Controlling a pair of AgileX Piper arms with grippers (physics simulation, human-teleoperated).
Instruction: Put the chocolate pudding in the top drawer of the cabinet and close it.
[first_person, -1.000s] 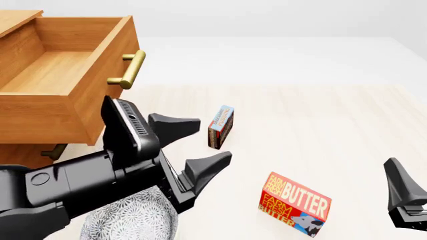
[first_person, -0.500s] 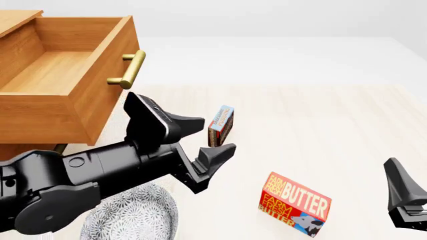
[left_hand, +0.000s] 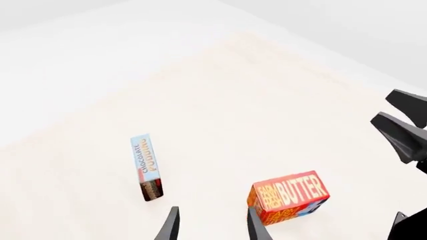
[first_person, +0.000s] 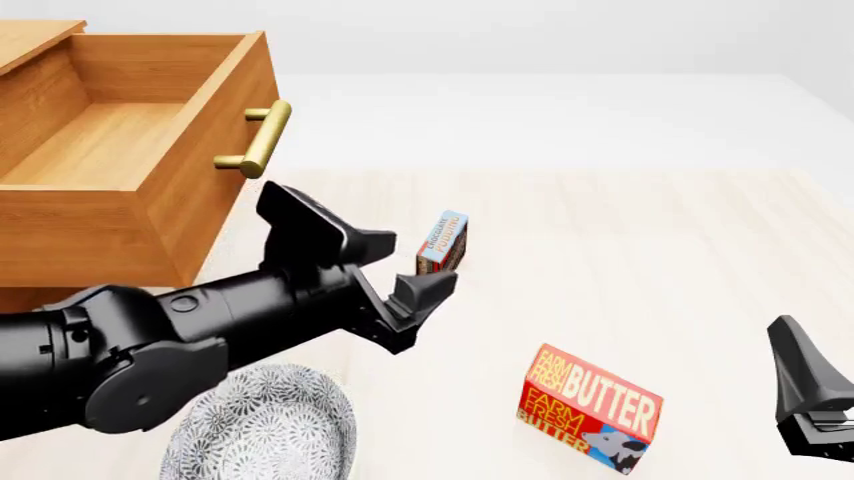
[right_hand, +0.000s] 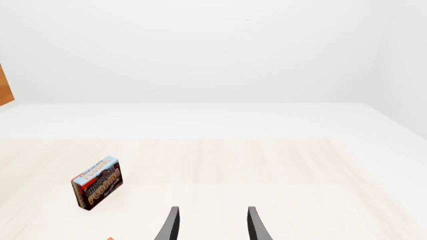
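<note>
One open, bare top drawer (first_person: 127, 150)

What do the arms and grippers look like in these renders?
Both all matte black. The left arm is thick with rounded joint housings and ends in the left gripper, with two tapered, pointed fingers. The right gripper has the same finger shape. No cables or markings visible.

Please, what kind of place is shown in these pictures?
Probably a simulated tabletop test scene, not a real room: a pale wooden table before blank white walls, a wooden cabinet with its top drawer open, and grocery boxes, the chocolate pudding and a butter box.
</note>
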